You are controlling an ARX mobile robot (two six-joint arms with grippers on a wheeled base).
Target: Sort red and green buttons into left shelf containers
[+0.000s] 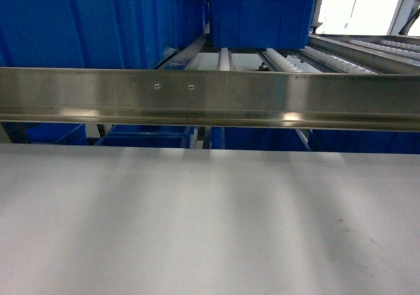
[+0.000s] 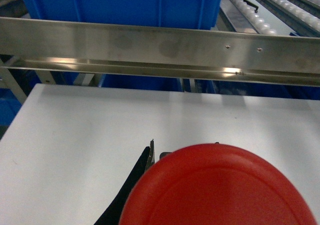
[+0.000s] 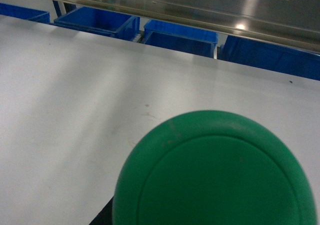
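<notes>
The red button (image 2: 220, 190) fills the bottom of the left wrist view, its mushroom cap facing the camera above the white table. My left gripper (image 2: 184, 145) is shut on it; one dark finger (image 2: 135, 180) shows at the cap's left edge. The green button (image 3: 215, 175) fills the bottom of the right wrist view the same way, with my right gripper (image 3: 215, 207) shut on it and almost wholly hidden behind the cap. Two large blue containers (image 1: 85, 19) (image 1: 259, 16) stand on the shelf behind the steel rail. Neither gripper nor button shows in the head view.
A steel rail (image 1: 210, 98) runs across the shelf front, just past the white table (image 1: 210, 223). Roller tracks (image 1: 295, 59) lie behind it to the right. Smaller blue bins (image 3: 95, 22) sit on the lower level beneath the rail.
</notes>
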